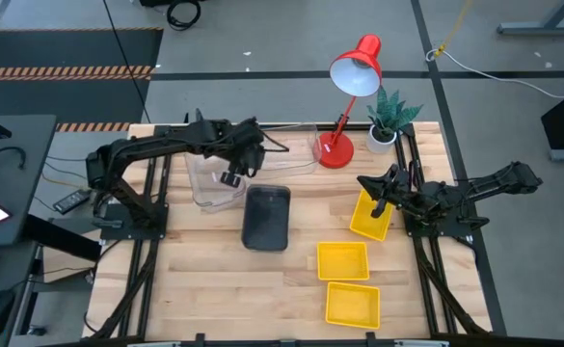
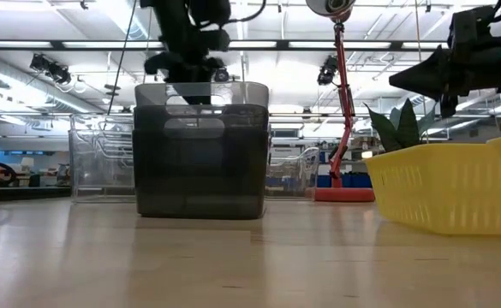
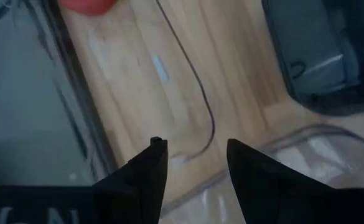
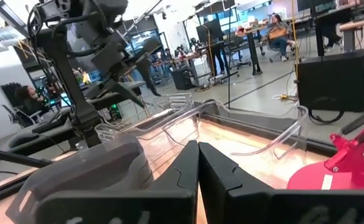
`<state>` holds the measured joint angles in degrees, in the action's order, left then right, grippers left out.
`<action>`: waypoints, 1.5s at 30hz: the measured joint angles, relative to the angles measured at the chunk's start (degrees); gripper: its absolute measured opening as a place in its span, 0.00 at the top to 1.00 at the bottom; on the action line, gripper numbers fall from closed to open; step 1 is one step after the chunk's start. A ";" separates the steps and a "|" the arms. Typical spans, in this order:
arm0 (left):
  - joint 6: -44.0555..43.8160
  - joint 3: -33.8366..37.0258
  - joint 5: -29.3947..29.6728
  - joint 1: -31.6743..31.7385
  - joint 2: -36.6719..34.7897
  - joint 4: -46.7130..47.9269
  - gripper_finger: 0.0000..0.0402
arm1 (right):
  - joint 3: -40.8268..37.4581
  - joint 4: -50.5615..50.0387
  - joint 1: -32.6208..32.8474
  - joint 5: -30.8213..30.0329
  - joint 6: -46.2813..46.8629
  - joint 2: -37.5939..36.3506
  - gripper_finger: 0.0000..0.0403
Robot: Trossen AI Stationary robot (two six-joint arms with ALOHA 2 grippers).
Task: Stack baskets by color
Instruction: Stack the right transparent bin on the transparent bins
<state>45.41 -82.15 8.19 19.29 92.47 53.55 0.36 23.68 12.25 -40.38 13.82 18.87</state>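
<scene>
A dark grey basket [image 1: 267,217] rests on its bottom at the table's middle. Two clear baskets lie behind it, one [image 1: 212,183] at the left and one [image 1: 296,149] by the lamp. Three yellow baskets [image 1: 370,214] [image 1: 343,260] [image 1: 352,304] lie on the right half. My left gripper [image 1: 233,169] [image 3: 194,146] hangs open above the left clear basket's far right corner, pointing steeply down, with nothing between its fingers. My right gripper [image 1: 373,193] [image 4: 198,146] is shut, level, above the far yellow basket's left edge, holding nothing.
A red desk lamp [image 1: 344,106] and a small potted plant [image 1: 388,120] stand at the far edge, right of the middle. The rim of the clear basket by the lamp runs over the wood under my left gripper. Bare wood lies at the near left [image 1: 214,299].
</scene>
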 joint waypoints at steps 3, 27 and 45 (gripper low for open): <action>-3.76 0.07 -3.73 1.67 1.47 -5.07 0.57 | 0.00 -1.37 0.00 0.05 1.92 0.04 0.97; -26.07 -4.09 -8.42 0.69 12.89 -21.92 0.48 | -0.01 -1.53 0.00 0.36 3.12 0.93 0.97; -29.79 -4.00 -11.01 0.78 20.88 -23.36 0.46 | 0.00 -1.50 0.00 1.02 3.17 1.92 0.97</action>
<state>15.62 -86.15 -2.82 20.08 113.36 30.20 0.36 22.17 12.25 -39.36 16.99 20.80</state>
